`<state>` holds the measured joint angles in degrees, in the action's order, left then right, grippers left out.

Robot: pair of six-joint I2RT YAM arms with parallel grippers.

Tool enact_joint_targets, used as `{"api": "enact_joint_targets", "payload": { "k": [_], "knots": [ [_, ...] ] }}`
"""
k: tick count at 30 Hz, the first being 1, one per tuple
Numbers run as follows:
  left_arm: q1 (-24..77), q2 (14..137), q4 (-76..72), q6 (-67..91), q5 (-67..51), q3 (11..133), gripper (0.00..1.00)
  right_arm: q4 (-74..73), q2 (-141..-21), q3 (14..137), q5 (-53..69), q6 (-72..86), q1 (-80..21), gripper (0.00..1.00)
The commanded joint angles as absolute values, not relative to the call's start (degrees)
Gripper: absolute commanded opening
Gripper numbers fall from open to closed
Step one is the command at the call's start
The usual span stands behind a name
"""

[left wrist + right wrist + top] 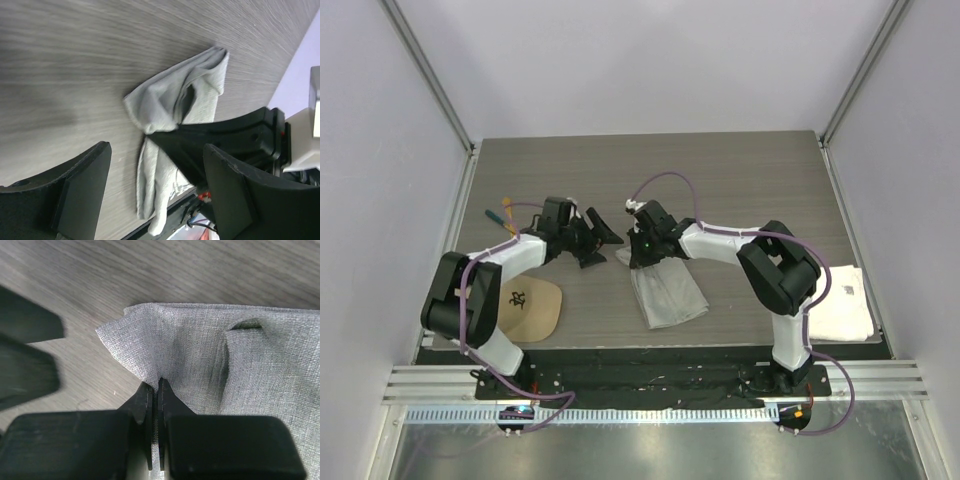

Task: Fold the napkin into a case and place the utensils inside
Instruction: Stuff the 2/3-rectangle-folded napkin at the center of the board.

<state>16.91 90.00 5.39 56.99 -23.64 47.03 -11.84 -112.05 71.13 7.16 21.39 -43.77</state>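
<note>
my right gripper (156,390) is pinched tight on the napkin (200,350) edge, cloth half folded on the table (740,180). left gripper (156,146) sits just beside it, jaws wide, empty.

Laboratory-type robot test cell, judged from the fittings. Enclosed on three sides by plain white panels (650,60) held in grey metal corner posts (428,75), around a grey wood-grain table (740,170). Equipped at the near edge with aluminium slotted rails (430,385), a white slotted cable duct (650,412) and a brushed metal sheet (650,450), with a black-and-white left arm (520,255) and right arm (720,243) bolted side by side on a black base plate (650,372) and purple cables (672,175) run along both.
</note>
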Motion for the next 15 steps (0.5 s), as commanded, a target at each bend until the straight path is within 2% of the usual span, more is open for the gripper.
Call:
{"api": "enact_joint_targets", "payload": {
  "k": [1,9,15],
  "knots": [
    [17.9,93.8,-1.8,60.2,-26.1,49.5,0.79,-12.0,-109.6,69.8,12.6,22.8,-43.6,0.01],
    [18.4,97.6,5.7,62.6,-23.4,51.7,0.78,-10.6,-108.6,69.3,13.8,23.6,-42.7,0.01],
    [18.5,99.8,5.2,63.8,-24.3,51.5,0.75,-9.6,-107.9,68.7,15.2,24.5,-41.9,0.01]
  ]
}}
